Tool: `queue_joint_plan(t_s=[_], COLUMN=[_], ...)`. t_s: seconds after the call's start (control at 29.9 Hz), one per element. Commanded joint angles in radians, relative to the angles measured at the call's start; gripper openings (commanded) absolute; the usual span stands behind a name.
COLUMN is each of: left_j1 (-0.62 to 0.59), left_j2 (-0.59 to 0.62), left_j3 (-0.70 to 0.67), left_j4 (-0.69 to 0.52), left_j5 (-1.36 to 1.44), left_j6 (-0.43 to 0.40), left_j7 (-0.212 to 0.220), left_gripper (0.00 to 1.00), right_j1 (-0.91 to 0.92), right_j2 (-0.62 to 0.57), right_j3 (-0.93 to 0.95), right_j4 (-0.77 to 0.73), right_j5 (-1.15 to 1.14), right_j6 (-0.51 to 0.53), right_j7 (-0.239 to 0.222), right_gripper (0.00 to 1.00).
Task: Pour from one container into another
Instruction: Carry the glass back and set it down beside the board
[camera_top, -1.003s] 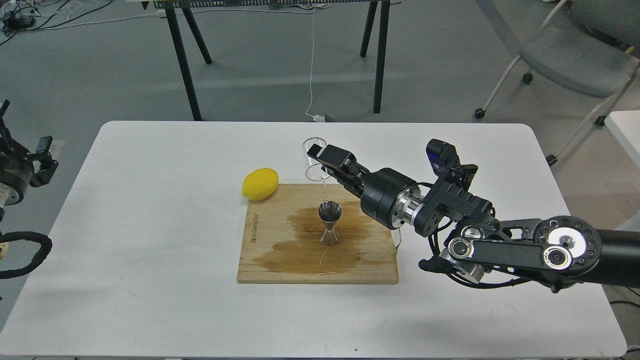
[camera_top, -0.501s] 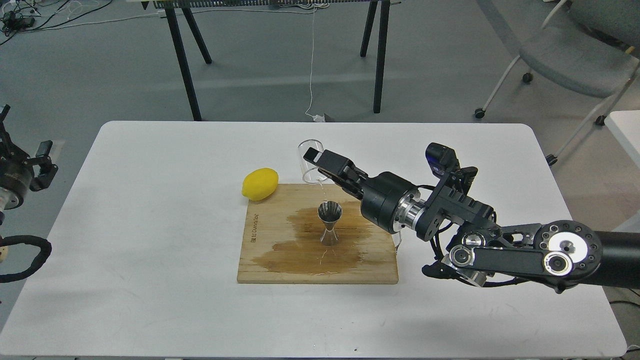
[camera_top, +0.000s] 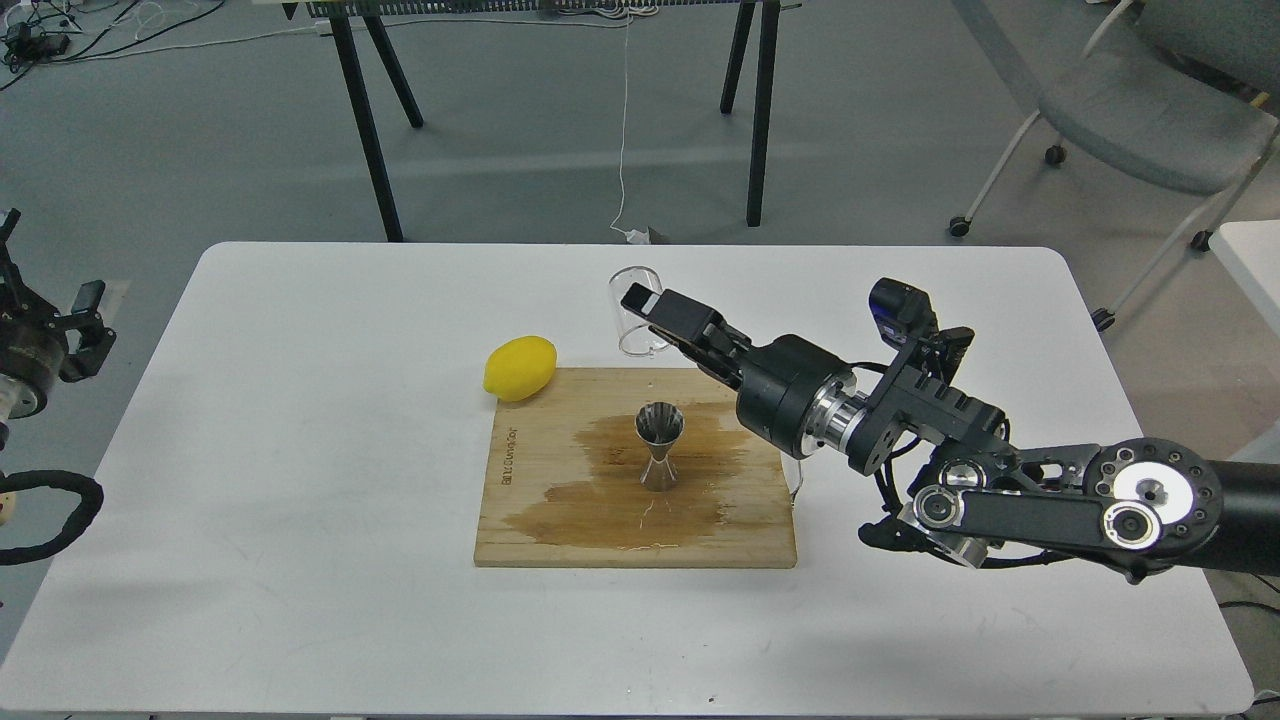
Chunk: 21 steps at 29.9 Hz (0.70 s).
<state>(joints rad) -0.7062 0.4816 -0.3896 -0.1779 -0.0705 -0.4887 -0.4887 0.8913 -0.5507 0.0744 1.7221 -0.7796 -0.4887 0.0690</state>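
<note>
The clear glass cup (camera_top: 632, 310) hangs in the air above the back edge of the wooden board (camera_top: 540, 520), still tipped toward the front, with my right gripper (camera_top: 645, 310) shut on it from the right. The steel jigger (camera_top: 659, 446) stands upright near the middle of the board, below and a little in front of the cup. A dark wet stain spreads over the board around the jigger. My left gripper (camera_top: 50, 330) is off the table at the far left edge of the view, small and dark.
A yellow lemon (camera_top: 520, 368) lies on the white table (camera_top: 300, 480) against the board's back left corner. Black trestle legs (camera_top: 370, 130) stand behind the table, and a wheeled chair (camera_top: 1130, 120) is at the back right.
The cup was tipped toward the front over the jigger with a thin stream falling; it is still tipped and has now moved slightly right with my right gripper. No stream shows now.
</note>
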Motion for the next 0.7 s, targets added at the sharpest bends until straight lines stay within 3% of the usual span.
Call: queue_joint_plan(t_s=[0.0, 0.1, 0.23, 0.5, 0.67], left_j1=[0.001, 0.002, 0.002, -0.004, -0.004], left_j2=[0.0, 0.0, 0.0, 0.0, -0.002], left_j3=[0.0, 0.0, -0.002, -0.002, 0.0], left_j4=[0.0, 0.0, -0.005, -0.005, -0.005], left_j5=[0.0, 0.0, 0.0, 0.0, 0.0], left_j6=[0.0, 0.0, 0.0, 0.0, 0.0], left_j7=[0.0, 0.0, 0.0, 0.0, 0.0], left_gripper=[1.0, 1.0, 1.0, 1.0, 1.0], right_j1=[-0.005, -0.046, -0.155, -0.425, -0.546], right_j2=[-0.005, -0.015, -0.002, 0.092, 0.12], right_j3=[0.024, 0.103, 0.348, 0.87, 1.057], right_j4=[0.002, 0.004, 0.001, -0.022, -0.122], right_j5=[0.011, 0.052, 0.199, 0.748, 1.165], right_j6=[0.0, 0.0, 0.0, 0.0, 0.0], right_j7=[-0.009, -0.006, 0.0, 0.0, -0.003], right_gripper=[0.38, 0.38, 0.38, 0.38, 0.38])
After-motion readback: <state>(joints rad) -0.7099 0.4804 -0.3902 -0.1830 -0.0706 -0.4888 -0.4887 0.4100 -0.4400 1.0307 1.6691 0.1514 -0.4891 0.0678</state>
